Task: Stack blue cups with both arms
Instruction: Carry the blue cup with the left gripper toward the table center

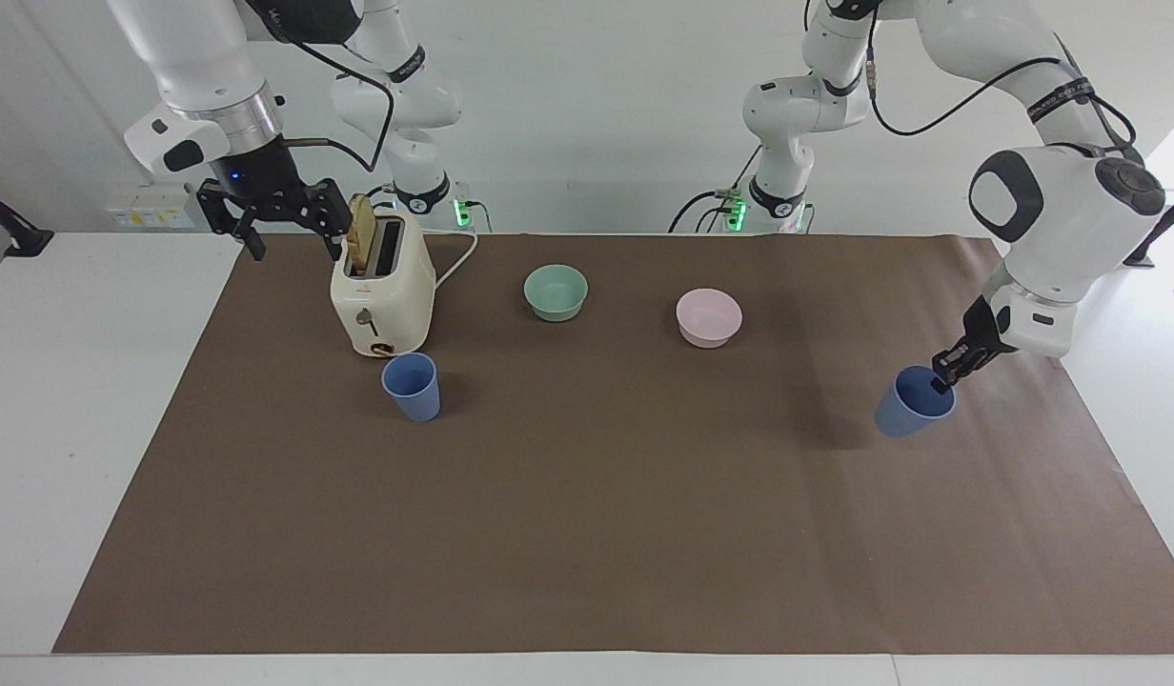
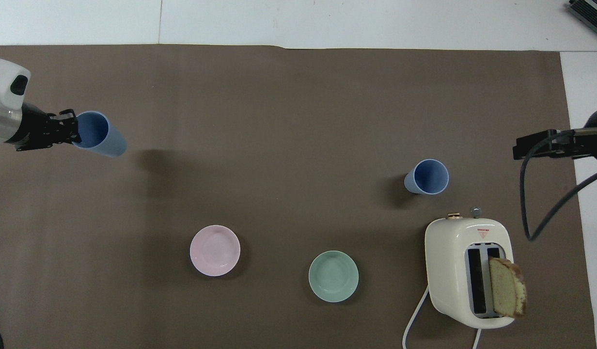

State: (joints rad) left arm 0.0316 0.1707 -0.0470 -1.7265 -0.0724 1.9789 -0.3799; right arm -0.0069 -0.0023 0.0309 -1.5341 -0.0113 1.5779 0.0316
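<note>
Step in hand: the lift of the first cup; the stack itself is not yet made.
Left gripper [image 1: 941,379]: at the right edge of the facing view, pinched shut on the rim of the held blue cup [image 1: 912,403], one finger inside the mouth and one outside.
Held blue cup in the overhead view [image 2: 99,140]: upper left of the frame, tilted with its mouth toward the gripper [image 2: 71,134]; its shadow lies apart from it on the brown mat [image 1: 587,534], so I judge it to be off the surface.
Second blue cup [image 1: 412,386]: left of centre in the facing view, upright on the mat, mouth up, just below the cream toaster [image 1: 381,292] in that frame; in the overhead view it sits at right of centre [image 2: 427,177], above the toaster [image 2: 468,269].
Right gripper [image 1: 274,214]: upper left of the facing view, fingers spread and empty, hanging beside the toaster's top near the slice of bread [image 1: 362,234]; this arm waits.
Bowls: the mint-green bowl [image 1: 556,292] and the pale-pink bowl [image 1: 708,316] stand between the two cups' ends of the table, in the upper middle of the facing view.
Next move calls for: carrying the held cup across the frame toward the standing one, clear of both bowls, turning it upright and centring its base over the open mouth before lowering.
Watch for: the rim pinch is narrow, so the tilted cup may swing; the toaster stands close to the target.
</note>
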